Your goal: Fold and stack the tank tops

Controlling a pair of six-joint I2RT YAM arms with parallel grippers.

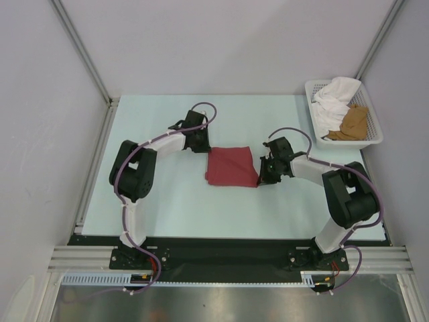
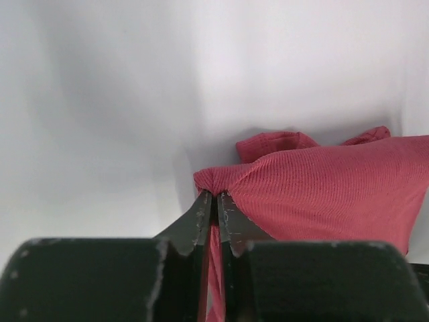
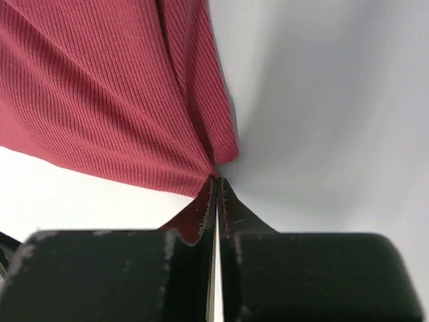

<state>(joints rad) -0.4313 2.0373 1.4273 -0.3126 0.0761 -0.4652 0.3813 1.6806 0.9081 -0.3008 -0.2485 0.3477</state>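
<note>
**Both claws clenched on the dark red tank top [image 1: 231,168]**

Your 2 arms bend inward over the table [image 1: 167,201]. The left gripper [image 2: 214,198] pinches the folded top's far-left corner and the right gripper [image 3: 216,182] its near-right corner. The tan-brown tank top [image 1: 353,122] lies in the white mesh basket [image 1: 374,139], far right.

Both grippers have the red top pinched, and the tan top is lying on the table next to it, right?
No. The tan top is in the basket, not on the table; the top view shows it. The left gripper and right gripper do both pinch the red top.
</note>
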